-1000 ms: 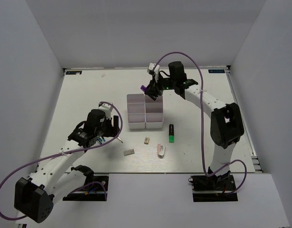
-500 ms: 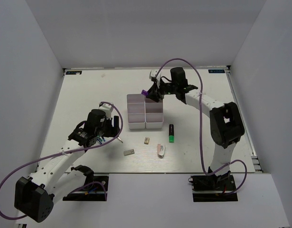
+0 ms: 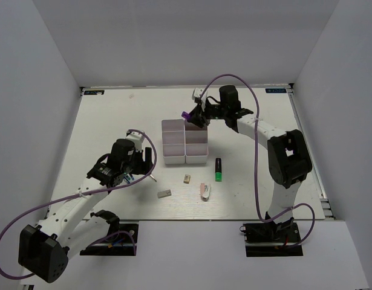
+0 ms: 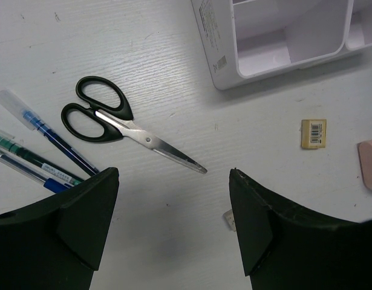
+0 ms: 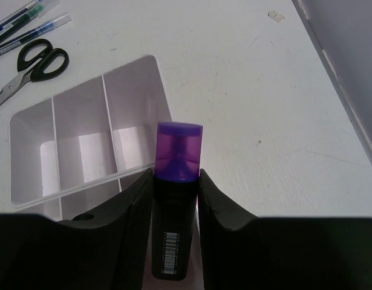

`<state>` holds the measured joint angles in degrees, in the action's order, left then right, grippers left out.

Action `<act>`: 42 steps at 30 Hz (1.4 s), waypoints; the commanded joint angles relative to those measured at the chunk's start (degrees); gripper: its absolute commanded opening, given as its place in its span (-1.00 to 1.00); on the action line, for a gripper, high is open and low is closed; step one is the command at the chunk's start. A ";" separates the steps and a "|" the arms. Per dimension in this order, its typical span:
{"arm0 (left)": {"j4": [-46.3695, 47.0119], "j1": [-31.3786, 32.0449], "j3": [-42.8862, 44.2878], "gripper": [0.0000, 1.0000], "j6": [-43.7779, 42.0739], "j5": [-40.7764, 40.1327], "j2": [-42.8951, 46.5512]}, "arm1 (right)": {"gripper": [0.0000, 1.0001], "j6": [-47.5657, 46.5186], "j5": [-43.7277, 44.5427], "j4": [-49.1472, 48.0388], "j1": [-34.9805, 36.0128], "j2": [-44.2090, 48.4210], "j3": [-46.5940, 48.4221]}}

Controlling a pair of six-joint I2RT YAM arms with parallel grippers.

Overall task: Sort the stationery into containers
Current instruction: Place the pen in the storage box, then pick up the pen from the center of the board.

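Note:
My right gripper (image 3: 195,118) is shut on a purple-capped, black-bodied highlighter (image 5: 176,199), held over the far right corner of the block of white bins (image 3: 163,142); the bins also show in the right wrist view (image 5: 52,145). My left gripper (image 4: 172,175) is open and empty above the table, just short of the black-handled scissors (image 4: 113,118). Blue pens (image 4: 46,142) lie left of the scissors. A green highlighter (image 3: 218,170), beige eraser (image 3: 187,178), grey-white block (image 3: 164,194) and white-pink stapler-like piece (image 3: 205,191) lie in front of the bins.
White walls enclose the table on the left, back and right. The bins' near corner shows in the left wrist view (image 4: 216,60). The eraser (image 4: 313,133) and the stapler-like piece's edge (image 4: 370,163) lie right of my left gripper. A purple cable loops over each arm.
My right gripper has turned and shifted slightly with the purple highlighter, staying over the bins' far right corner. The left arm has not moved.

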<state>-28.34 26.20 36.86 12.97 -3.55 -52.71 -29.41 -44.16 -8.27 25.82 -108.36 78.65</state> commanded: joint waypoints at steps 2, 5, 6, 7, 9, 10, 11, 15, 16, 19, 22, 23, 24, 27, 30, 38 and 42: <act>0.13 -0.18 0.05 0.67 0.04 0.92 0.15 | -0.24 -3.37 -2.33 -0.08 -0.42 3.06 0.19; 0.12 -0.35 0.05 0.67 0.12 1.00 0.24 | -0.03 -4.60 -1.89 0.36 -0.42 3.59 -0.43; 0.12 -0.27 0.05 0.67 0.12 1.09 0.15 | 0.04 -4.61 -1.89 0.62 -0.51 3.68 -0.43; 0.12 -0.27 -0.12 0.67 0.12 1.00 0.15 | 0.04 -4.69 -1.72 0.80 -0.51 3.85 -0.52; 0.04 -0.18 -0.12 0.67 0.04 1.00 0.41 | 0.07 -4.78 -1.63 1.06 -0.69 4.47 -0.61; 0.12 -0.35 -0.12 0.67 0.12 1.00 0.24 | 0.07 -4.78 -1.72 1.07 -0.69 4.73 -0.78; 0.12 -0.27 -0.12 0.64 0.12 1.00 0.41 | 0.07 -4.43 -1.63 1.07 -0.77 4.82 -0.96; 0.12 -0.27 -0.12 0.64 0.12 1.09 0.59 | -0.01 -1.36 -0.49 1.41 -0.86 8.14 -1.48; 0.12 -0.27 -0.12 0.61 0.12 1.26 0.59 | -0.28 2.21 0.21 1.59 -0.86 8.94 -1.66; 0.30 -0.18 -0.04 0.24 0.04 2.05 0.50 | -1.00 10.29 12.14 7.73 -1.04 14.73 -1.49; -0.14 -0.27 0.40 -0.40 0.38 3.11 0.50 | -1.00 15.85 24.01 21.87 -1.39 20.43 -1.31; -0.23 -0.18 0.49 -0.58 0.47 3.37 0.50 | -1.00 17.00 28.21 29.12 -2.17 21.68 -2.96; -0.40 -0.18 0.49 -0.58 0.48 3.46 0.50 | -0.88 17.97 28.51 31.89 -2.70 22.65 -3.67; -0.40 -0.18 1.02 -0.60 1.00 5.39 -0.29 | 0.43 18.16 24.07 44.24 -4.38 26.52 -9.80; -1.45 -0.27 1.89 -0.24 2.23 8.19 -1.86 | 0.09 19.99 18.60 46.86 -5.26 29.50 -18.83; -6.55 -0.27 1.20 0.50 1.88 9.98 1.20 | -0.25 28.70 18.49 38.17 -4.12 27.43 -29.25; -7.25 -0.18 -0.30 0.56 1.36 8.30 4.80 | -0.18 33.08 22.44 33.42 -2.54 24.16 -29.79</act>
<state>-34.33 26.20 37.06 15.03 5.13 -50.85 -1.04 -23.55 30.28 22.33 -82.70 48.51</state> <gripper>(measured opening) 0.774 0.401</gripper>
